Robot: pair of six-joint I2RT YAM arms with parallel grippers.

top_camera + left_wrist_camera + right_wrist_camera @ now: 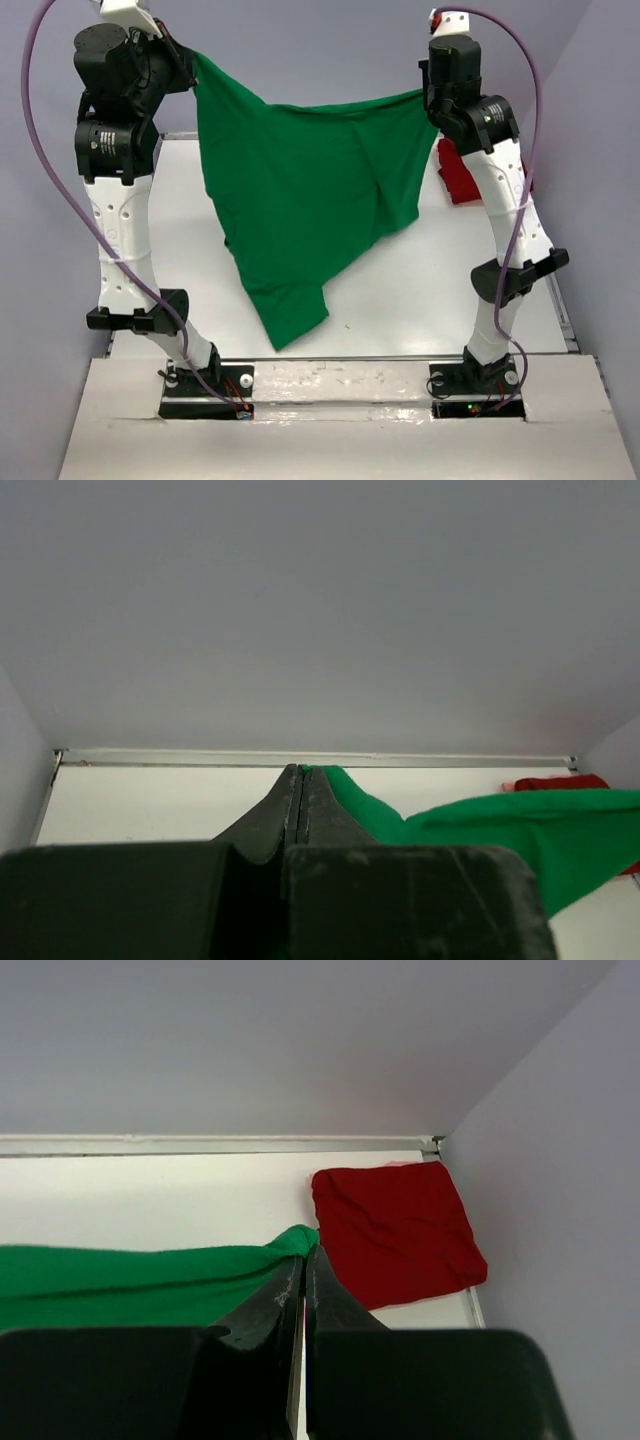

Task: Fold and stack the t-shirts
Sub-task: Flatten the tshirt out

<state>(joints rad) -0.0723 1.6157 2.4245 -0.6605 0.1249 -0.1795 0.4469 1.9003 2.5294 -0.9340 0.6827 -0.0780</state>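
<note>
From above, my left arm (120,215) and right arm (505,215) both rise from the near edge of the white table (420,290), bent at the elbows, with the wrists lifted high toward the far side. Between them hangs the bright green soft cloth t-shirt (300,190). One upper corner is at my left gripper (190,60), the other at my right gripper (425,97), and the top edge sags a little in the middle. The cloth drapes down to a point near my bases; I cannot tell whether that tip touches the table. The dark red cloth t-shirt (460,175) lies folded at the far right of the table, partly hidden behind my right forearm.

From my left wrist, the left gripper (300,770) has its fingers pressed together on a corner of the green shirt (500,830), which stretches away to the right. A sliver of the red shirt (555,782) shows beyond it, by the grey back wall (320,610).

From my right wrist, the right gripper (305,1255) is likewise clamped on green cloth (120,1280) — bunched at the fingertips and running off to the left. The red shirt (395,1230) sits as a flat square in the table's far right corner, well below my fingers.
</note>
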